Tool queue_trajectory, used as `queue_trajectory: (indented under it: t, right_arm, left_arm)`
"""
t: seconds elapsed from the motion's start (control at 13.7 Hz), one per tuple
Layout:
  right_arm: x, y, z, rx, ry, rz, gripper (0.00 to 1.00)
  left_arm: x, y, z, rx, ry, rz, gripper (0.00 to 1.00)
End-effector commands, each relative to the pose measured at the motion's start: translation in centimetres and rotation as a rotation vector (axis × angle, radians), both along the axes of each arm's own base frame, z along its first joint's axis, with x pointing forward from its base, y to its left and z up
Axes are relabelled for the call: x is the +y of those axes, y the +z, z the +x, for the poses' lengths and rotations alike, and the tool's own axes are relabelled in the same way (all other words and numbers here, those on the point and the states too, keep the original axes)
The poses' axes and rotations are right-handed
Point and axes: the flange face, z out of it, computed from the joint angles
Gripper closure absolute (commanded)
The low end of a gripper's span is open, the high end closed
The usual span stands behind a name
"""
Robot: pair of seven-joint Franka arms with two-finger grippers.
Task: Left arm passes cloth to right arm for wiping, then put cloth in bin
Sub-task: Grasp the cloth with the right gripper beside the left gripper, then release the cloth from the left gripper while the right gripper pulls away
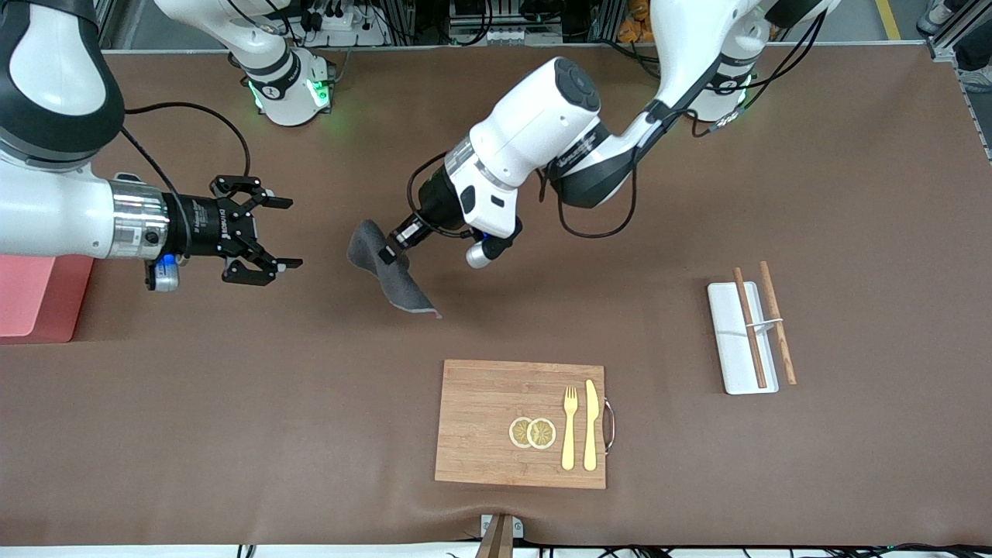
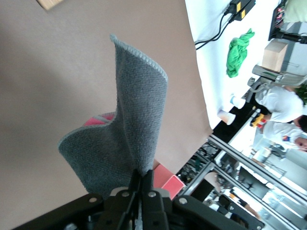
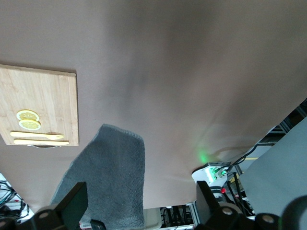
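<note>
Handover staged: cloth held up for the taking.

Left gripper (image 1: 385, 254) pinches the limp charcoal-grey fabric cloth (image 1: 387, 271) over bare brown table, hanging free so right gripper (image 1: 267, 232), fingers spread, can take it; pink plastic bin (image 1: 35, 298) sits below the right arm.

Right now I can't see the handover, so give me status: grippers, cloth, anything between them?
Left gripper shut on the cloth, held above the table. Right gripper open, facing the cloth, not touching. Gap between them clear. Bin at the right arm's end.
</note>
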Motion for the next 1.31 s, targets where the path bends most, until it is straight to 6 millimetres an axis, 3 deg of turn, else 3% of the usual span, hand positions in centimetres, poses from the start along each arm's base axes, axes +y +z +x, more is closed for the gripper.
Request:
queue_trajectory:
  t: [0.0,0.36,0.44,0.66,0.73,0.8,0.95,1.02,1.17,1.24]
  right_arm:
    - [2.3,-1.5,-0.6,0.001,-0.04,0.016,0.0]
    - [5.0,-4.8,0.4,-0.024,-0.066,-0.005,0.0]
    - [5.6,-5.3,0.6,-0.035,-0.061,-0.005,0.34]
    - [5.9,-5.3,1.0,-0.036,-0.09,0.051,0.56]
    - [6.1,-4.9,1.0,-0.045,-0.088,0.053,0.82]
    - [6.5,-4.7,0.9,-0.048,-0.081,0.056,1.0]
    - [7.0,-4.2,0.9,-0.063,-0.064,0.05,1.0]
    - [7.0,-4.1,0.9,-0.067,-0.061,0.05,1.0]
    - [7.3,-5.0,1.0,-0.158,0.056,0.075,1.0]
    - [7.3,-5.6,1.1,-0.181,0.088,0.079,1.0]
  left_arm:
    - [-1.7,-0.4,-0.4,-0.006,0.03,-0.074,1.0]
    - [-2.3,0.0,-0.7,0.017,0.085,-0.147,1.0]
    - [-2.4,-0.1,-0.8,0.013,0.089,-0.154,1.0]
    - [-2.2,-0.8,-0.3,-0.001,0.108,-0.178,1.0]
    - [-2.2,-0.9,-0.3,-0.001,0.107,-0.177,1.0]
    - [-2.3,-0.9,-0.4,-0.001,0.106,-0.177,1.0]
    - [-1.7,-0.9,0.2,-0.025,0.103,-0.163,1.0]
    - [-1.1,-0.6,0.7,-0.042,0.104,-0.15,0.9]
    - [-1.0,-0.4,0.7,-0.048,0.103,-0.146,0.89]
    - [-1.0,-0.5,0.8,-0.054,0.099,-0.141,0.7]
